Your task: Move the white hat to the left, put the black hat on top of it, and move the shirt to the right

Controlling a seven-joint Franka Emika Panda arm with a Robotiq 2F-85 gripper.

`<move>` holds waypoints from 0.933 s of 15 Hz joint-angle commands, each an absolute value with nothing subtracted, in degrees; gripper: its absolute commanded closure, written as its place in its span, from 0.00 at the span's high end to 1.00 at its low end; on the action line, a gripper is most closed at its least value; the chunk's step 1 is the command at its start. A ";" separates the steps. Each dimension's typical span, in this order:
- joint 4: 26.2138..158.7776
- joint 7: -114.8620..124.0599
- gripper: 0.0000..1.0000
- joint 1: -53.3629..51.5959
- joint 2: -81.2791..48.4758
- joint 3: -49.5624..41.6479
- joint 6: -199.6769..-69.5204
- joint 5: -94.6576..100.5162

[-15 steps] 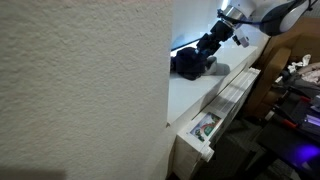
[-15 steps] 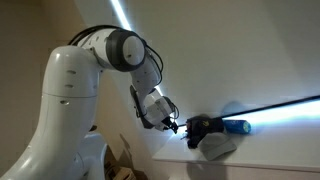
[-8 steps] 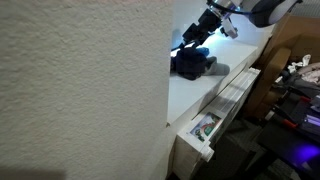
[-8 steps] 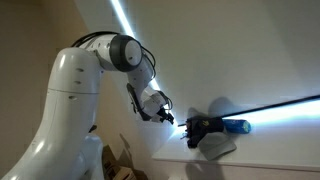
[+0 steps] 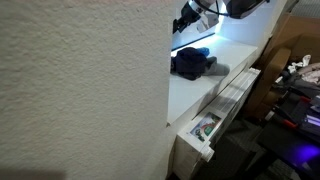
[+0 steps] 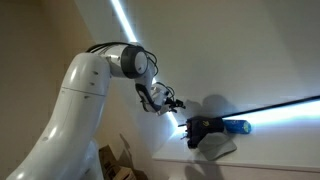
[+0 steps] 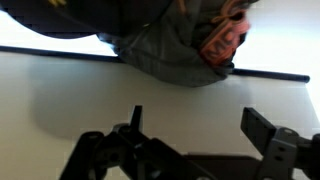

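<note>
State of the pincer [image 6: 178, 103]: released, the jaws wide apart and nothing between them.
Place of the pincer: in the air above the tabletop [image 5: 197, 95], apart from both hats; in an exterior view it is near the top edge [image 5: 188, 20].
Wrist view: two dark fingers [image 7: 135, 124] rise from the bottom edge, with only bare pale surface between them.
Place of the black hat [image 6: 203, 128]: on the tabletop close to the wall, behind the white hat.
Place of the white hat [image 6: 220, 148]: in front of the black hat, mostly in plain view.
Bright blue item [image 6: 237, 127]: just beside the black hat, along the strip of light.
Grey cloth [image 7: 170, 60]: at the top of the wrist view, with an orange-red patch; which thing it is, I cannot tell.
Drawer [image 5: 205, 128]: below the tabletop edge, pulled open; its small contents are not clear.
</note>
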State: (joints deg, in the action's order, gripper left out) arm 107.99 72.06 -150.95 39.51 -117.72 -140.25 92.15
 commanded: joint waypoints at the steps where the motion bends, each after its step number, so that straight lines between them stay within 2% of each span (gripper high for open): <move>1: 107.31 72.08 1.00 -148.18 43.94 -113.63 -134.47 98.00; 8: 107.15 71.06 1.00 -146.46 47.64 -110.90 -133.54 99.20; 12: 101.41 55.81 1.00 -149.60 57.08 -112.61 -129.26 89.33; 13: 105.27 62.55 1.00 -147.15 52.72 -110.56 -130.68 93.53; 14: 104.47 61.21 1.00 -147.30 54.73 -110.64 -130.10 93.56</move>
State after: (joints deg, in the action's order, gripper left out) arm 104.44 61.40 -148.29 52.97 -112.49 -131.83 92.13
